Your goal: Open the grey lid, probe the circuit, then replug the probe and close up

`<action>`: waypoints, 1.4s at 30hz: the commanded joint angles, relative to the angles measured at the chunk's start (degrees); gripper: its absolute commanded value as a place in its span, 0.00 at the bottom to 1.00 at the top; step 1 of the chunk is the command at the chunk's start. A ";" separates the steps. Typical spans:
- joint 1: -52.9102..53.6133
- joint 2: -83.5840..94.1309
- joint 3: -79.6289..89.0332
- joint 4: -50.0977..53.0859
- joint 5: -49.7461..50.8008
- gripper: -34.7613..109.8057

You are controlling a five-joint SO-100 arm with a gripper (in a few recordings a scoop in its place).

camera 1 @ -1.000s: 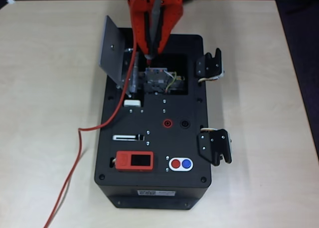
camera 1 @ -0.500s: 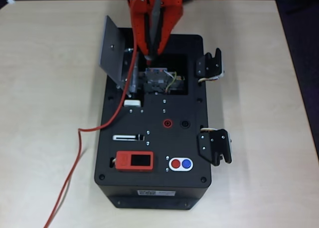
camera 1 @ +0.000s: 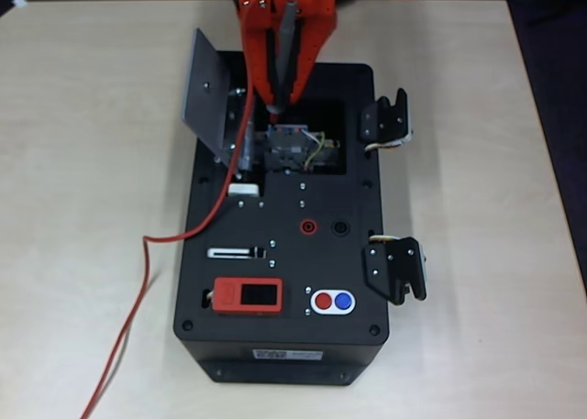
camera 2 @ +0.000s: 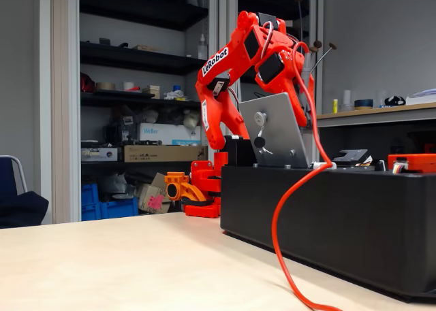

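Hand (camera 1: 280, 93) clamped on probe (camera 1: 286, 48), tip just above circuit (camera 1: 292, 147) below; could slip sideways, missing contact, if descent tilts.

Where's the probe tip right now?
In the overhead view the probe is held in the gripper, its red tip over the top edge of the circuit, right of the raised grey lid.

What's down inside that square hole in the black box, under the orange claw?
Inside the opening sits the circuit, with yellow, green and white wires on its right. The gripper holds the probe above its upper edge, covering that part. The grey lid stands open at left.
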 commanded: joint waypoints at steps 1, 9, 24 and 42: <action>0.70 2.20 0.88 -0.44 0.35 0.24; 0.79 3.16 3.25 -1.93 0.62 0.24; 2.72 4.83 8.17 -4.48 -1.14 0.25; 2.64 6.15 11.87 -6.77 -1.14 0.25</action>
